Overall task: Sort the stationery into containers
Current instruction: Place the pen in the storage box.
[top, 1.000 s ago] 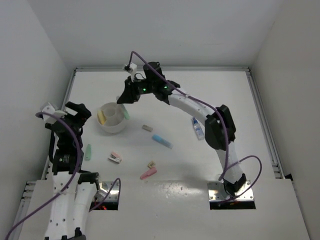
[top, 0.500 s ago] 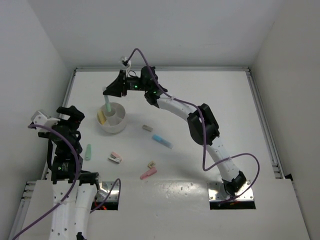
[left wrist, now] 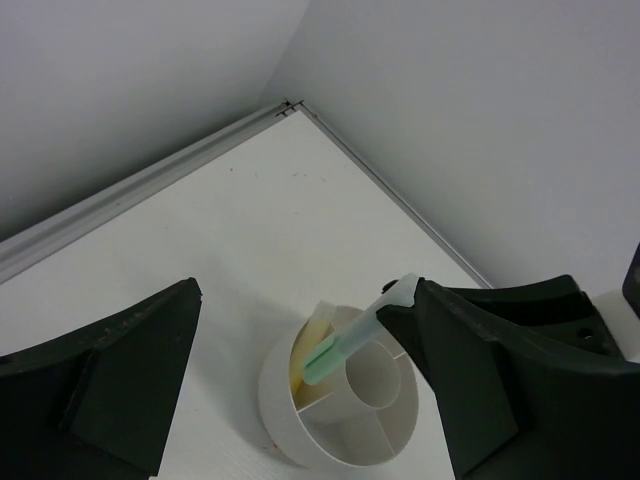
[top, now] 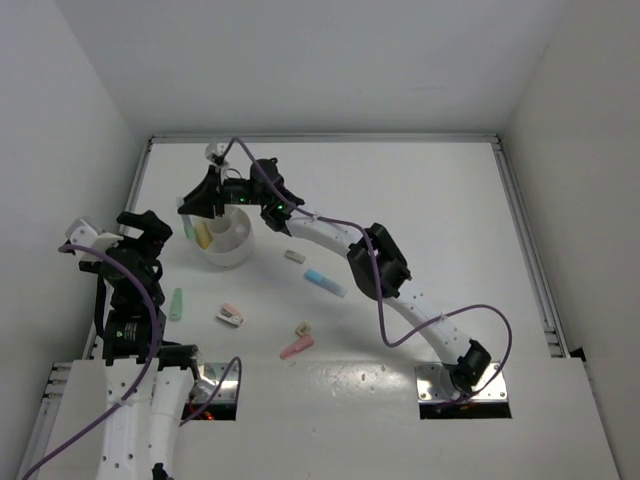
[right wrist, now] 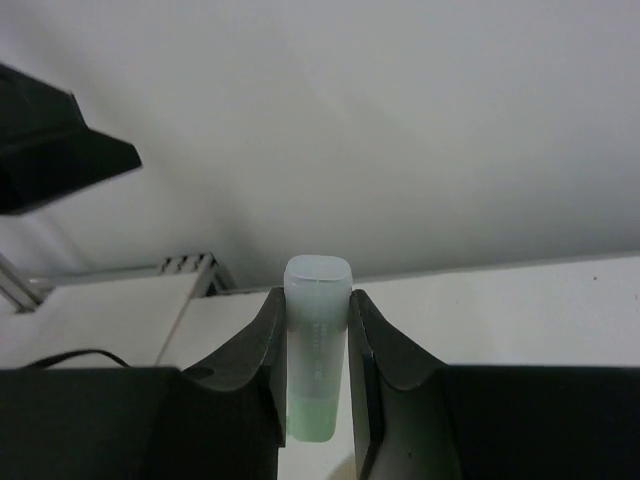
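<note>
At the far left of the desk (top: 420,200), the right arm reaches across to the white bowl (top: 232,258). The right fingers (right wrist: 255,365) are clamped on a pale green highlighter (right wrist: 318,350), one on each flat side, with its capped end standing out past their tips.

From the left wrist, this highlighter (left wrist: 345,345) is tilted, and its darker green end dips over the bowl's rim (left wrist: 290,430) above an outer compartment. A yellow stick (left wrist: 305,358) lies in that same compartment, just beside it. Whether the highlighter touches the bowl cannot be told. The bowl has a round centre cup with dividers running out to the wall.

The left fingers (left wrist: 130,370) stand wide apart and hold nothing. They are raised at the left edge of the desk, near the bowl and facing it.

Loose items on the desk, nearer the arm bases than the bowl:
- a second green stick (top: 177,303), at the left, close to the left arm;
- a pink-and-white stapler-like piece (top: 231,316), to the right of that stick;
- a tan block (top: 294,256), just right of the bowl;
- a light-blue stick (top: 324,282), lying at a slant beside the right arm;
- a second tan block (top: 302,328), with a pink stick (top: 296,347) just beside it on the near side.
</note>
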You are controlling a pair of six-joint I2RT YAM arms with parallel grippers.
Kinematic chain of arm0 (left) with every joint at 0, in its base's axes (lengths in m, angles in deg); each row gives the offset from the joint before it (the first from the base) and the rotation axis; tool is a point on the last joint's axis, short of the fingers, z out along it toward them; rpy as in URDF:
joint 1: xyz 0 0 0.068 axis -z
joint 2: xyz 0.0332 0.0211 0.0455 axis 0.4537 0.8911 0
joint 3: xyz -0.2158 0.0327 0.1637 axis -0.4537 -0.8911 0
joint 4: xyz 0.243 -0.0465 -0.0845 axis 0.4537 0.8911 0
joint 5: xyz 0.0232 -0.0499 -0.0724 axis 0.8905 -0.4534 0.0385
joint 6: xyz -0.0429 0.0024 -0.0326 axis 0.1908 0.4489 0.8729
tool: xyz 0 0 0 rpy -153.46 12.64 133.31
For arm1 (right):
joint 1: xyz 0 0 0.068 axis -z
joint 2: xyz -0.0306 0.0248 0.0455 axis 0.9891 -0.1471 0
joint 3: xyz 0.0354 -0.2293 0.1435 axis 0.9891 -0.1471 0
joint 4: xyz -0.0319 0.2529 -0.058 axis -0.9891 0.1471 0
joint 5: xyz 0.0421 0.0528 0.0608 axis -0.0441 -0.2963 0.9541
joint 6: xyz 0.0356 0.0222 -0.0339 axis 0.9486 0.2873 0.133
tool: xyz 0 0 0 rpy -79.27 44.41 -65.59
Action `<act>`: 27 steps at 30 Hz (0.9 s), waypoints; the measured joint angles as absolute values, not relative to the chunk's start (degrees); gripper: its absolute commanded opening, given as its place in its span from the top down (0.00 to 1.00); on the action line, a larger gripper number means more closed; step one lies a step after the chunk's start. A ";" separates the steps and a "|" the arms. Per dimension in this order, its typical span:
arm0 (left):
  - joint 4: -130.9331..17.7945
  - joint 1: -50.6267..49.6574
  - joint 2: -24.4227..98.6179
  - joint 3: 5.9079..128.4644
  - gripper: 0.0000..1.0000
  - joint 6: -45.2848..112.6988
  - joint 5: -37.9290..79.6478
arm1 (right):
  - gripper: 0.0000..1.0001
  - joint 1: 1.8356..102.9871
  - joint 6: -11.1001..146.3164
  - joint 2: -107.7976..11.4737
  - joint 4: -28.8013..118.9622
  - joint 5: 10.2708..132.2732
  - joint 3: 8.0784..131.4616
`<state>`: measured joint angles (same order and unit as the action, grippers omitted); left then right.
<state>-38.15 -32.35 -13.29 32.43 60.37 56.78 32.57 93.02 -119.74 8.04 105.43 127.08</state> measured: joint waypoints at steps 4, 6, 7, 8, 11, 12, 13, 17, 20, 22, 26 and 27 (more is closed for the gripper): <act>-38.15 -32.35 -13.29 32.43 0.06 60.37 56.58 | 1.00 32.31 87.84 -120.48 8.72 105.50 126.08; -38.15 -32.35 -13.32 32.43 0.06 60.37 56.30 | 1.00 32.33 85.24 -120.48 8.61 105.17 125.03; -38.15 -32.35 -13.32 32.43 0.06 60.37 56.19 | 1.00 32.33 84.67 -120.51 8.74 105.08 124.68; -38.15 -32.35 -13.32 32.43 0.06 60.37 56.02 | 1.00 32.33 83.45 -120.59 8.96 104.73 124.59; -38.19 -32.35 -13.32 32.43 0.06 60.37 55.71 | 1.00 32.37 79.91 -120.59 8.96 103.33 124.59; -38.19 -32.35 -13.32 32.43 0.06 60.34 55.64 | 1.00 32.39 78.88 -120.59 8.98 102.96 124.59; -38.21 -32.35 -13.32 32.43 0.06 60.37 55.56 | 1.00 32.39 77.98 -120.59 9.04 102.72 124.59; -38.21 -32.35 -13.32 32.43 0.06 60.37 55.45 | 1.00 32.44 74.90 -120.59 9.13 102.18 124.20; -38.21 -32.35 -13.32 32.43 0.06 60.32 55.23 | 1.00 32.44 73.50 -120.59 9.20 102.11 123.19; -38.21 -32.35 -13.32 32.43 0.06 60.30 55.16 | 1.00 32.44 72.96 -120.59 9.24 102.22 122.25; -38.21 -32.35 -13.32 32.43 0.06 60.30 55.03 | 0.95 32.44 72.08 -120.59 10.12 102.37 120.44; -38.21 -32.35 -13.32 32.43 0.06 60.32 55.01 | 0.91 32.44 71.80 -120.59 10.51 102.46 120.06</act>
